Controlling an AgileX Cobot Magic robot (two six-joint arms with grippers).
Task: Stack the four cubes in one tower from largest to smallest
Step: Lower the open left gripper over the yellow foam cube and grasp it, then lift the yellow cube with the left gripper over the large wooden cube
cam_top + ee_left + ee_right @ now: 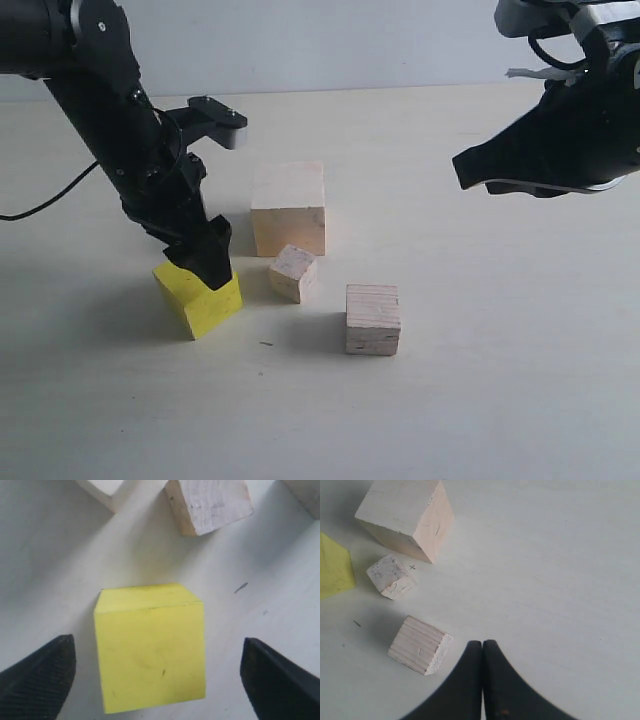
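- The yellow cube [200, 300] [150, 655] sits on the table [500, 400] at the left end of the group, with one corner turned toward the exterior camera.
- Your left gripper [205, 265] [157, 680] is down over it with its fingers [37, 680] spread wide, one on each side. The left wrist view shows bare table between each finger and the cube's faces, so nothing is pinched.
- The largest pale cube [289, 208] [405, 517] stands near the yellow one, behind it and to the right.
- The smallest cube [294, 273] [391, 576] lies just in front of the largest, skewed, with a small gap between them.
- The layered-grain cube [373, 319] [420, 645] rests further front and right, apart from the rest.
- All four cubes rest singly on the table, none stacked.
- Your right gripper [465, 172] [482, 650] hangs above the table on the right, well apart from the cubes, its fingers pressed together.
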